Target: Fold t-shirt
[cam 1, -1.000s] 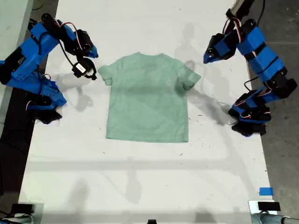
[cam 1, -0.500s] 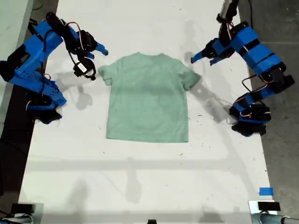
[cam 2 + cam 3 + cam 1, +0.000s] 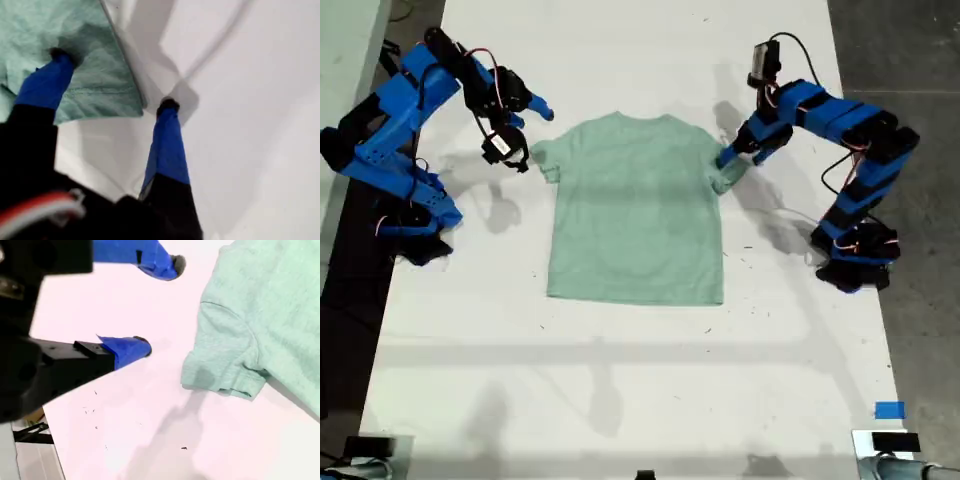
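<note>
First end effector (image 3: 112, 80) open, straddling t-shirt (image 3: 638, 205) sleeve hem; second end effector (image 3: 157, 305) open, empty. Best pinch both layers before lifting.

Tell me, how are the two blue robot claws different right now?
My first gripper straddles the t-shirt's sleeve, one fingertip on the cloth, the other on the white table. My second gripper is off the shirt, short of the other sleeve. In the exterior view, my first gripper is at the shirt's right side and my second at its left. Both have open blue jaws with dark tips, gripping nothing.
</note>
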You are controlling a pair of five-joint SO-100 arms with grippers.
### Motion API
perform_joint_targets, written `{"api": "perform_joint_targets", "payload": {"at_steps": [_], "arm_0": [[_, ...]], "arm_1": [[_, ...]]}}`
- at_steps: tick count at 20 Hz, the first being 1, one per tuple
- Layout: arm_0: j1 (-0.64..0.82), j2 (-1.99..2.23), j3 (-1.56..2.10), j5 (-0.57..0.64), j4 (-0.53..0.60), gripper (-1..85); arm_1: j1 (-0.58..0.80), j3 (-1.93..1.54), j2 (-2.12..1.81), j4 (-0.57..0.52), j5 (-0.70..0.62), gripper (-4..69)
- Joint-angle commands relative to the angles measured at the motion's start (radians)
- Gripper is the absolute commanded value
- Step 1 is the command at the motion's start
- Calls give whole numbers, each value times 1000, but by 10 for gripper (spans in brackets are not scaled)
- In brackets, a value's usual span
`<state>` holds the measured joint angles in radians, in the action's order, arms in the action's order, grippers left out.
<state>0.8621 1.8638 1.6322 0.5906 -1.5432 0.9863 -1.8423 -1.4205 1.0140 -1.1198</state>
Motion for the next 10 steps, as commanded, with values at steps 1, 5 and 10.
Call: {"api": "perform_joint_targets", "payload": {"at_steps": [1, 5, 10], "arm_0": [[0, 0, -52, 5, 15, 250], [-3, -25, -52, 5, 26, 247], [-8, -38, -54, 5, 32, 245]], "arm_1": [[-21, 58, 41, -49, -20, 273], [-20, 89, 61, -38, -14, 41], [-31, 233, 64, 133, -8, 13]]}}
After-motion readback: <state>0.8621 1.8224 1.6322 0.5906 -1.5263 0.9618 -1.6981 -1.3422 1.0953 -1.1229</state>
